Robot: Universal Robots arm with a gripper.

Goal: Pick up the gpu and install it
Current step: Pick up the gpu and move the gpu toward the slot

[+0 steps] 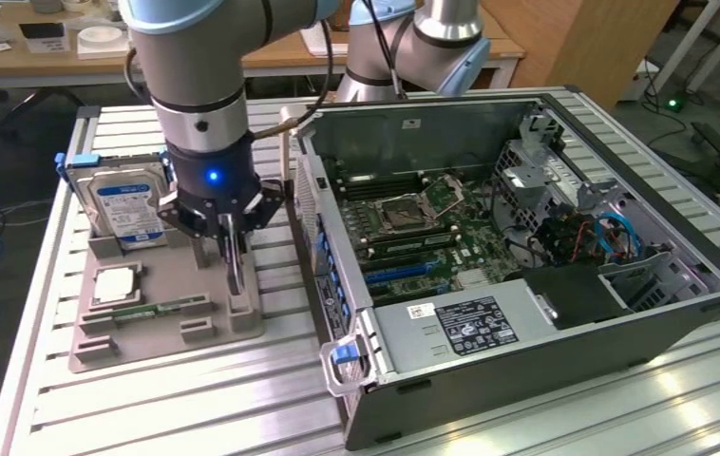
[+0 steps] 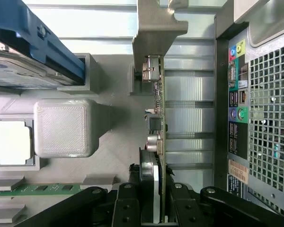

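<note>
Where the arm reaches down over the grey parts tray (image 1: 144, 347) in the exterior view, the gripper (image 1: 231, 249) sits on the upper edge of the gpu (image 1: 236, 281), a thin black card standing on edge at the side of the tray nearest the computer case (image 1: 664, 318). Its fingers are drawn in narrow, one on each face of the card, gripping it. The card's lower edge is down at the tray's slot blocks; whether it rests in them or is just clear cannot be told. On the same tray, toward the exterior view's left, a hard drive (image 1: 125, 204) with a blue-white label stands upright in a blue frame, a processor (image 1: 116, 285) lies flat in front of it, and a green memory stick (image 1: 158, 309) lies beside that. The open case lies on the slatted metal table (image 1: 208, 413) at the exterior view's right, just beside the tray, with its motherboard (image 1: 424, 228) exposed. In the wrist view, the gpu (image 2: 159, 118) is seen edge-on, running away from the gripper (image 2: 154, 189), and the dark fingers (image 2: 128, 204) press close against both of its sides. Its silvery bracket (image 2: 156, 28) forms the far end. On one side of the card lie a grey tray block (image 2: 64, 127), the processor (image 2: 9, 144), the memory stick (image 2: 38, 189) and the blue-framed hard drive (image 2: 19, 71); on the other is the case's rear panel (image 2: 239, 109) with coloured ports and a perforated grille (image 2: 270, 118).
</note>
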